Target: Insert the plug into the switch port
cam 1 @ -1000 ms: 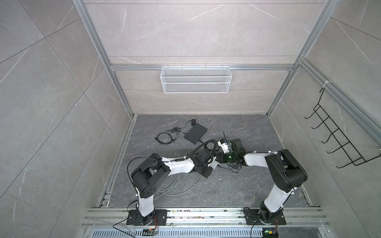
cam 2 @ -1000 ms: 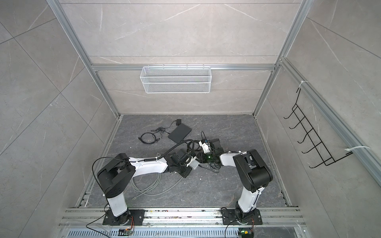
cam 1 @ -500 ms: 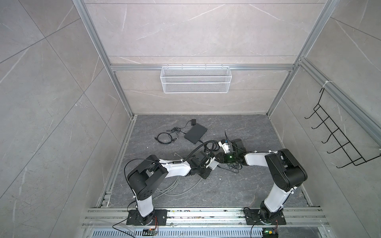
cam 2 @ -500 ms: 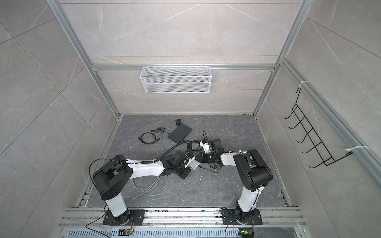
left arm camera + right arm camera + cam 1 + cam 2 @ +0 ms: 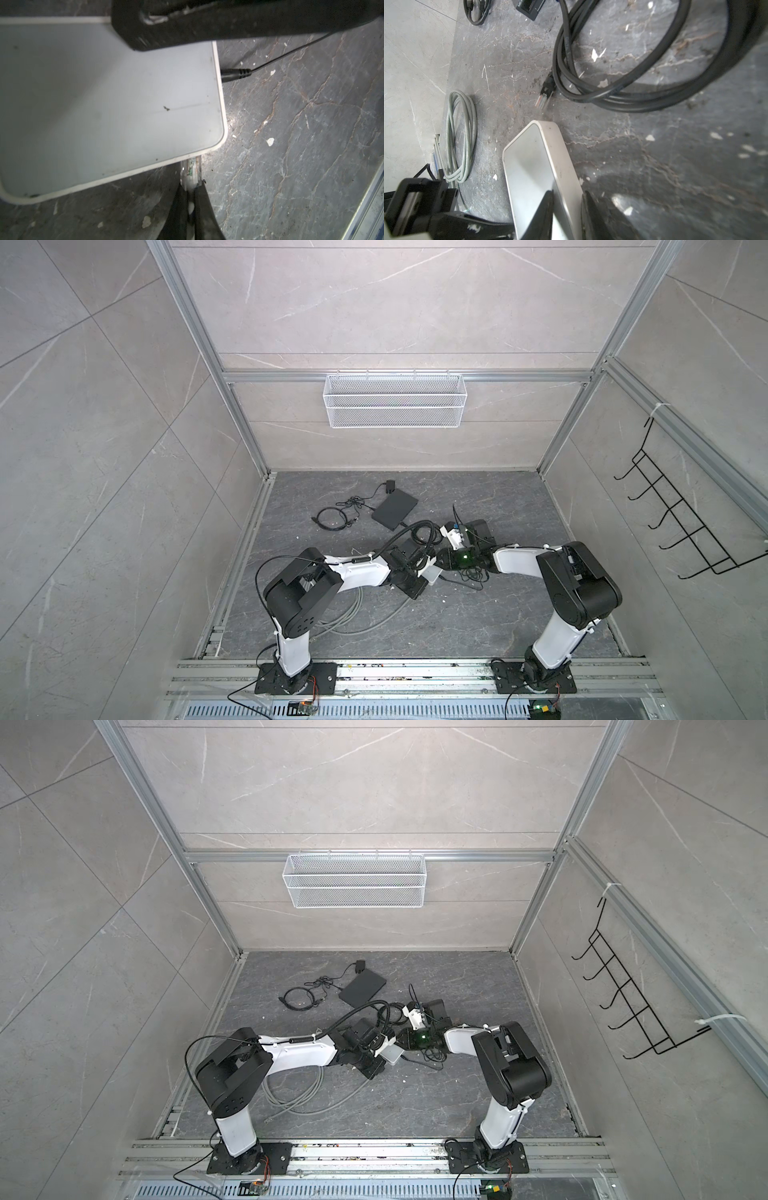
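Left wrist view: my left tool (image 5: 190, 188) is pinched narrow on the tail of the clear RJ45 plug (image 5: 191, 171), with both fingers touching it.
Plug position: its front end meets the side edge of the white network switch (image 5: 104, 99) near a rounded corner and passes under the top rim. The port is hidden, so I cannot tell how deep the plug sits.
Switch power: a black barrel connector (image 5: 234, 74) on a thin black lead enters the neighbouring side.
Right finger (image 5: 207, 22): it lies across the network switch's top face.
Right wrist view: my right tool (image 5: 568, 205) is closing on one end of the network switch (image 5: 529, 166), one finger over the top face and the other beside its outer wall.
Black cable (image 5: 612, 99): it lies coiled on the table (image 5: 654, 166) just beyond the network switch. Its own connector (image 5: 544, 96) rests loose, apart from the network switch.
Grey cable (image 5: 460, 135): it lies in a coil farther off, near the side wall.
Top views: both my arms reach low toward the middle, and the tools meet at the network switch (image 5: 432, 572) (image 5: 392, 1053). The grey cable (image 5: 357, 614) loops under my left arm.
Back of table: a flat black box (image 5: 395, 510) lies well apart from my tools, with a thin black cord (image 5: 332, 522) beside it.
Walls: a white wire basket (image 5: 395, 406) hangs on the back wall and a black hook rack (image 5: 681, 522) on the right.
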`<state>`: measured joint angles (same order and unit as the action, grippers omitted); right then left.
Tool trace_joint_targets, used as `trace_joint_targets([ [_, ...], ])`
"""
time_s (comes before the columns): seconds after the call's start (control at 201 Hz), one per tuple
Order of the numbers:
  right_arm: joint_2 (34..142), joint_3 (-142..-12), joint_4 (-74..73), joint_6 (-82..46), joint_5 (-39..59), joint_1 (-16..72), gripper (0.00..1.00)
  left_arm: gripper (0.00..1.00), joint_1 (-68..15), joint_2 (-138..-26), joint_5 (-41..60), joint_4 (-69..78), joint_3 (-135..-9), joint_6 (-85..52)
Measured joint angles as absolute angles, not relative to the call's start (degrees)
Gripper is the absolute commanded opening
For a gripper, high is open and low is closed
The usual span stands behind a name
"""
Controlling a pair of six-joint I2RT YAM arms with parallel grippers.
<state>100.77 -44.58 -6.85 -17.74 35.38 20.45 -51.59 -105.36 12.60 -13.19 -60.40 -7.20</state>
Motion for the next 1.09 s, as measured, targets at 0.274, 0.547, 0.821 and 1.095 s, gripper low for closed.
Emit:
trace_joint_targets([
  [0.274, 99.1, -41.6, -9.4, -20.0, 34.9, 20.7, 0.25, 0.06, -51.1, -107.4, 14.2, -19.0, -64.3, -7.2],
  [0.547, 99.1, -41.5, -11.9, -24.1, 35.9, 20.8, 0.25, 0.06, -51.1, -108.2, 14.2, -21.3, -65.9, -8.2],
  [0.821, 99.1, -40.0, -14.7, -24.9, 36.2, 20.8, 0.24, 0.06, -51.6, -107.6, 12.4, -19.7, -64.9, -11.4],
  [1.095, 99.1, -38.3, -16.0, -26.7, 35.3, 21.0, 0.23, 0.06, -52.5, -105.1, 9.3, -12.9, -60.2, -14.4],
])
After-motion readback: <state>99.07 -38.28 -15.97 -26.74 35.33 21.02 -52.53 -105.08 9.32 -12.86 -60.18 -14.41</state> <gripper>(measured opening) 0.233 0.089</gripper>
